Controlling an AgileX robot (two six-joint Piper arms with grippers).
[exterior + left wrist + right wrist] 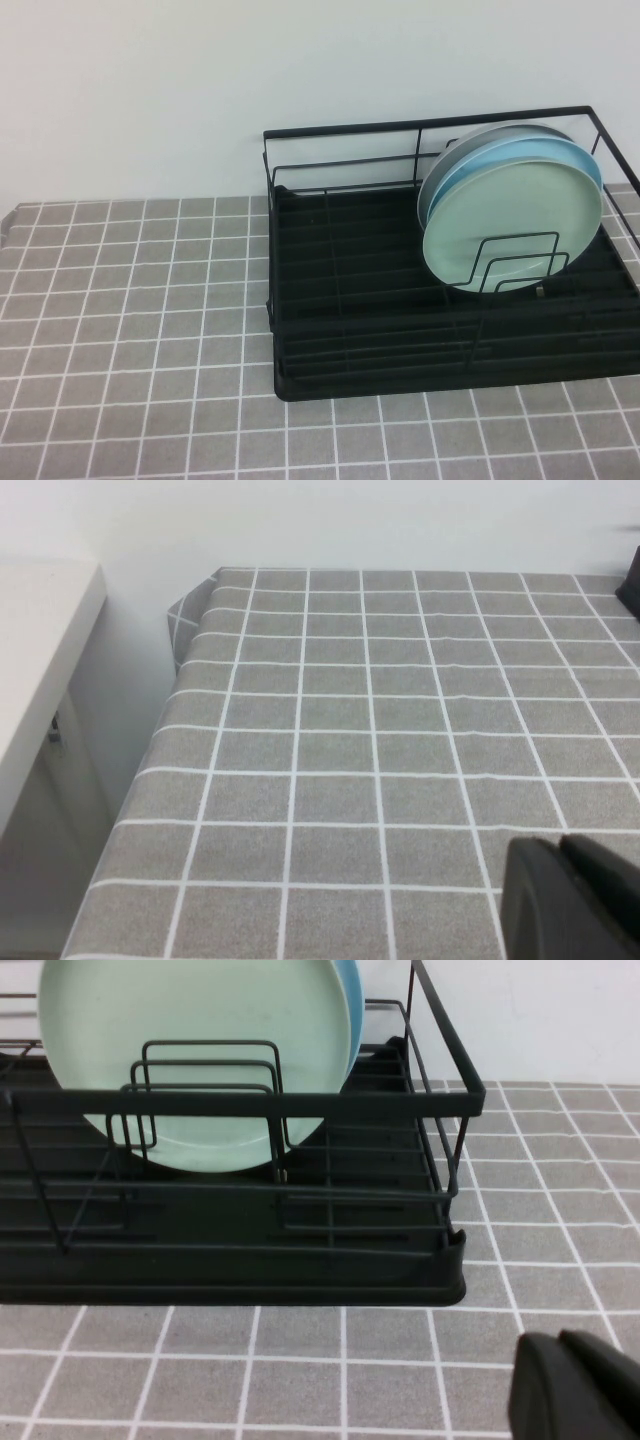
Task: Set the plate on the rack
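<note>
So the mint-green plate [515, 225] is already standing on edge in the rack [350, 345], right-center of the high view, tucked between the upright wire dividers [520, 262] with a light blue plate [545, 152] leaning right behind it and what looks like 1 more pale rim behind that. Looks to me like the placing itself is done.

Neither arm shows in the high view at all. The left gripper [575, 900] is just a dark shape at the lower right of its wrist view, hanging over bare gray tiled tablecloth [350, 750], holding nothing that I can see. The right gripper [575, 1385] is the same story at the lower right of its own view, off the rack's front corner, empty as far as I can see. Can't tell how far open either 1 is.

If anything's left, I'd say it's just keeping both arms well clear of the rack rail so nothing bumps the plates out of their slots.
</note>
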